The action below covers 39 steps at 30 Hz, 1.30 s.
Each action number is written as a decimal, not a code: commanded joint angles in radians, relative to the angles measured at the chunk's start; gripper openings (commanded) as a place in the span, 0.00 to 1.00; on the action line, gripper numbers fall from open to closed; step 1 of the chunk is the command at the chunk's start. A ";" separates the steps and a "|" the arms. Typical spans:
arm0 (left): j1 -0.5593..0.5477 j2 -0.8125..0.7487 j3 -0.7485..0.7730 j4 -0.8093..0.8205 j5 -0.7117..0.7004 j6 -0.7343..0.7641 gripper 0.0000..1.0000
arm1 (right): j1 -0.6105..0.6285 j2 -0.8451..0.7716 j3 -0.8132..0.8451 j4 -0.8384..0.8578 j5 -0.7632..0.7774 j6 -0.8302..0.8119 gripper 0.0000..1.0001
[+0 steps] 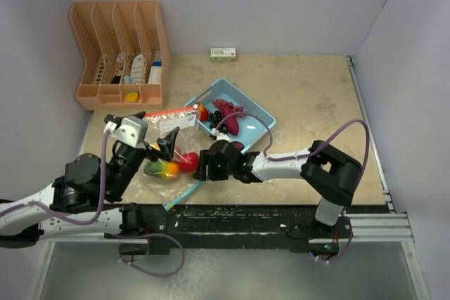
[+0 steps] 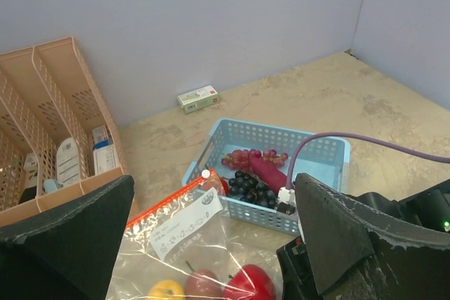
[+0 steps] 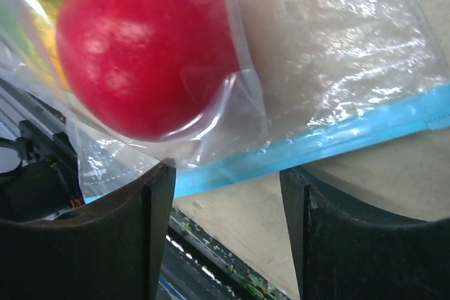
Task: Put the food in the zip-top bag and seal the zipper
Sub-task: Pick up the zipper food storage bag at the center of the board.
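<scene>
Spillage is our main worry. The left gripper (image 2: pixel 211 244) hangs spread wide above the zip-top bag (image 1: pixel 179 126), holding nothing. The right gripper (image 3: pixel 225 237) has its jaws apart astride the bag's blue edge strip (image 3: pixel 316 145) at the near end, not pinching it as far as we can see. If those jaws close and lift that end, we judge the food could roll toward the orange zipper (image 2: pixel 165 205) at the far end; we cannot tell how far that is open. On to the containers. The orange rack (image 1: pixel 119 54), far left, holds white bottles (image 1: pixel 138 68). The bag, near centre, holds a mango (image 1: pixel 160 168), a red apple (image 3: pixel 140 54) and a lemon (image 2: pixel 166 289). The blue basket (image 2: pixel 295 142), just right of it, has dark grapes (image 2: pixel 249 187) and a maroon sweet potato (image 2: pixel 271 172) yet to go in.
</scene>
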<state>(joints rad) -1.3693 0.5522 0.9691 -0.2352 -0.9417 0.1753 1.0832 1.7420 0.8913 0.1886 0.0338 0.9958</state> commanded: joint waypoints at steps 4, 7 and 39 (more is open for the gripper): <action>-0.001 0.018 0.023 0.002 0.003 -0.010 0.99 | -0.005 0.026 0.011 0.119 -0.029 0.001 0.55; -0.001 0.020 0.023 -0.003 0.003 -0.012 0.99 | -0.008 0.044 0.012 0.123 -0.031 0.002 0.47; 0.001 0.018 0.059 0.020 0.320 0.029 1.00 | -0.006 -0.455 0.204 -0.427 0.247 -0.206 0.00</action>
<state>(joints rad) -1.3693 0.5110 0.9821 -0.1951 -0.6628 0.2016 1.0733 1.3273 1.0374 -0.1482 0.2287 0.8467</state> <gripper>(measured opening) 0.995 0.008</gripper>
